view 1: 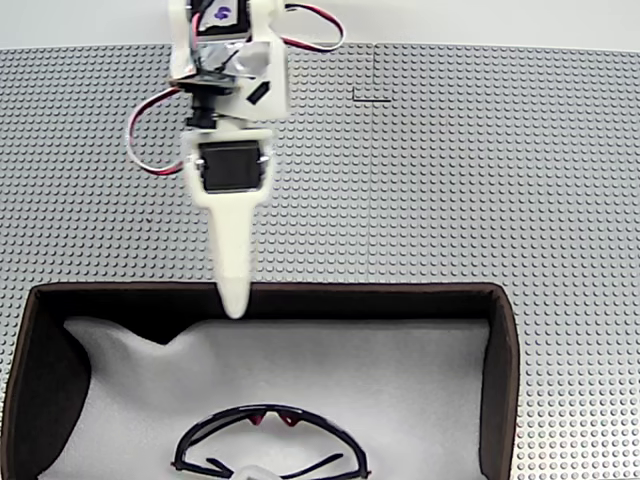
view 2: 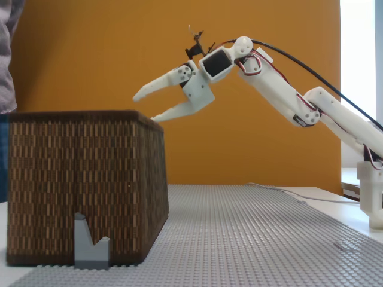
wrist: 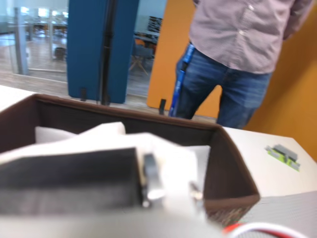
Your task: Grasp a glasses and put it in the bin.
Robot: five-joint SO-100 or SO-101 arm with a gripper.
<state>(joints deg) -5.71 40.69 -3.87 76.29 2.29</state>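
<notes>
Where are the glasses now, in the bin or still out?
In. The glasses lie on the white lining inside the bin; the hand hangs open and empty above its rim.

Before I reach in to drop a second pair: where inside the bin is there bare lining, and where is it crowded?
In a fixed view, the bin has bare white lining between the sunglasses and its back wall, where the open gripper hangs over the rim. The lining is also bare right of the sunglasses. It is crowded at the picture's bottom middle, where the sunglasses lie.
</notes>
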